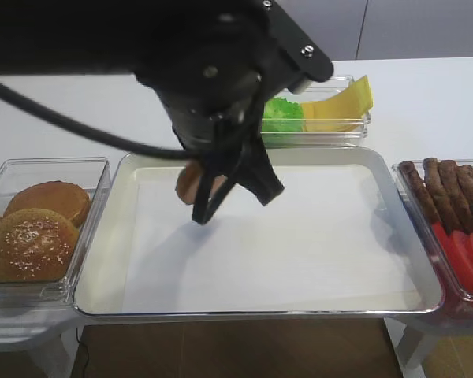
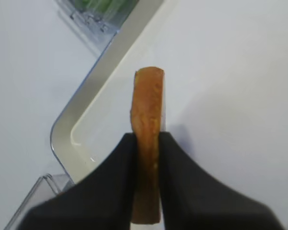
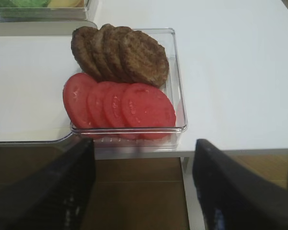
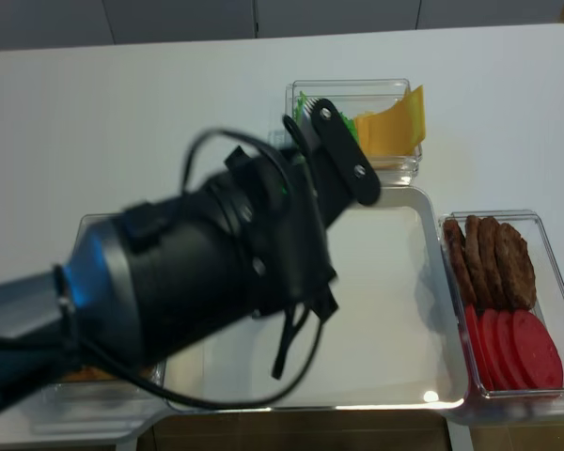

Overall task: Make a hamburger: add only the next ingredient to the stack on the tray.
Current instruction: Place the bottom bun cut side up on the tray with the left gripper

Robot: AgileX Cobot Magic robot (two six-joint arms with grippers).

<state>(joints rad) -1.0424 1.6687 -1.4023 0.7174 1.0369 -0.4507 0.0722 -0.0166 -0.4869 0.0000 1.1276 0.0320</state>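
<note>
Golden-brown at its crust, the flat bun half (image 2: 147, 143) stands on edge between the dark fingers (image 2: 101, 191) of the left end effector (image 1: 230, 187), which is clamped on it. In the left wrist view its thin profile runs straight away from the camera, its free rim sticking out past the fingertips, with one broad face against each finger. The bun hangs above the white paper of the metal tray (image 1: 102, 268), toward the tray's rear left part, clear of the paper. Most of the paper lies bare toward the front and right. Beside the tray's left rim a clear container holds a sesame bun (image 1: 30, 244); beyond its far rim are lettuce (image 1: 282, 116) and cheese (image 1: 339, 106). At its right, patties (image 3: 120, 52) and tomato slices (image 3: 120, 105) fill another container. The right end effector (image 3: 141, 187) hangs off the tabletop's (image 3: 230, 72) front edge, its fingers spread wide and holding nothing.
</note>
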